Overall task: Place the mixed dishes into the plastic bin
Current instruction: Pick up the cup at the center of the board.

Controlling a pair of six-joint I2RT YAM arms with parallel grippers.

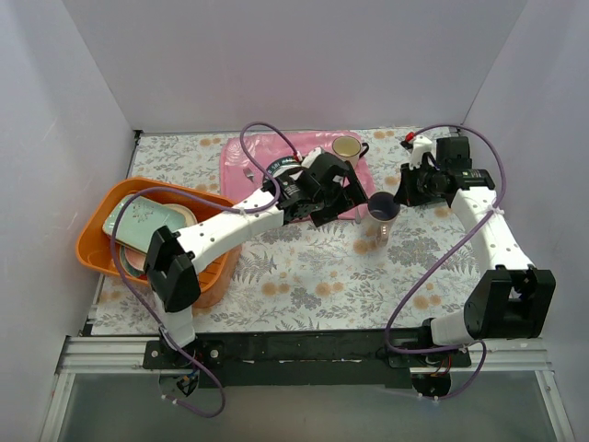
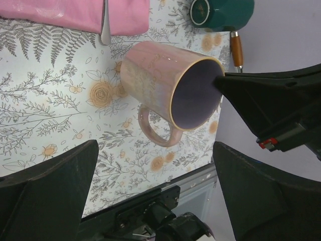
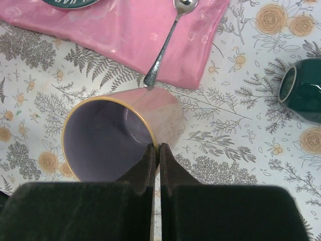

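My right gripper (image 3: 156, 148) is shut on the rim of the pink mug (image 3: 150, 115), one finger inside and one outside. The mug (image 1: 384, 214) hangs tilted at mid-table; I cannot tell whether it touches the cloth. My left gripper (image 1: 357, 201) is open just left of the mug (image 2: 155, 80), its handle (image 2: 156, 135) pointing between the wide-spread fingers, nothing held. The dark green mug (image 3: 301, 90) lies on its side further back. The orange plastic bin (image 1: 92, 241) at far left holds the pale green tray (image 1: 147, 221) on stacked plates.
A pink cloth mat (image 1: 248, 157) lies at the back with a spoon (image 3: 163, 50) and a cream-yellow mug (image 1: 347, 147) on it. An orange-handled utensil (image 2: 236, 50) lies by the dark green mug (image 2: 223, 12). White walls enclose three sides.
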